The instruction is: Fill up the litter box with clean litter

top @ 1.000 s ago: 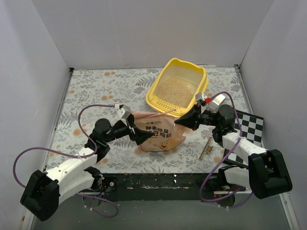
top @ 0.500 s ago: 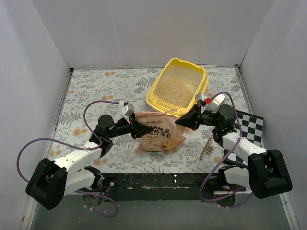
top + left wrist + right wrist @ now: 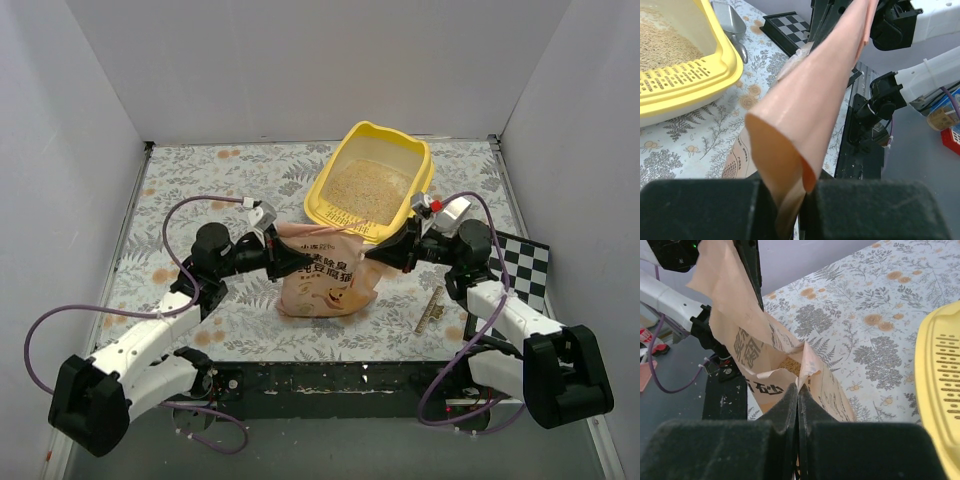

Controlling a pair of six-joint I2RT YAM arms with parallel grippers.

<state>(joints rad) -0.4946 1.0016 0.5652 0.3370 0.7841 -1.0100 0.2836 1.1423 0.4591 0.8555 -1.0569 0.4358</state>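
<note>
Both sides of the bag [image 3: 322, 288] are now being pinched: the left claw [image 3: 790, 200] is newly clamping, the right claw [image 3: 797, 402] is holding, readying pouring into the litter box [image 3: 345, 222].

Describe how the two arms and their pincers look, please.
Both the left arm and right arm have white links between bulky black joints and black bases. A purple cable loops off each. The left pincer and right pincer are black and tapered, with matte black pads, behind a small grey camera block; the right one's carries a red mark.
</note>
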